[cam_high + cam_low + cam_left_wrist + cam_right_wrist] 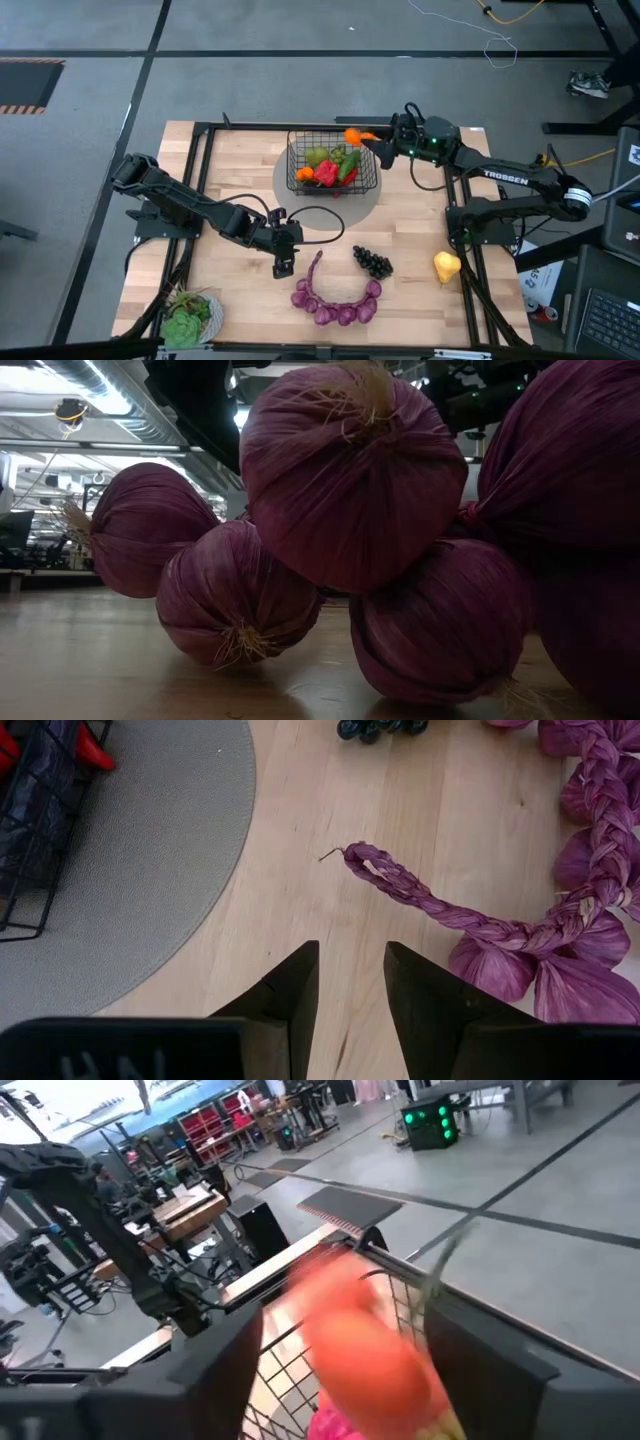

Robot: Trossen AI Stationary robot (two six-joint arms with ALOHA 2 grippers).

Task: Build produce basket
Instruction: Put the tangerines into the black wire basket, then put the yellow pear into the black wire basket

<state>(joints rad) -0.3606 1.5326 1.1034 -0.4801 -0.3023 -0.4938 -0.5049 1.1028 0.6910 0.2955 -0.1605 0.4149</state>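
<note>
1. The right pincer [372,140] is opening and letting go of an orange [353,136] at the far right corner of the basket [297,176], just above the rim; the step in hand looks like dropping this fruit in, so the orange should land well inside the wire wall, or it may roll off the rim onto the tabletop [240,160].

2. The basket sits on a grey round mat [170,850] at the far middle of the tabletop and already holds a green pear [317,156], red peppers [326,174] and other pieces; a low release onto a gap among them would keep the pile from shifting.

3. The left pincer [351,982] hovers empty, fingers slightly apart, near the braided tail of the purple onion string [440,910]; it is well apart from the basket and not in the way.

4. Not yet packed: the onion string, dark grapes [372,262] and a yellow pear [446,266] on the near side; a plate of lettuce [188,320] sits at the near left corner.
</note>
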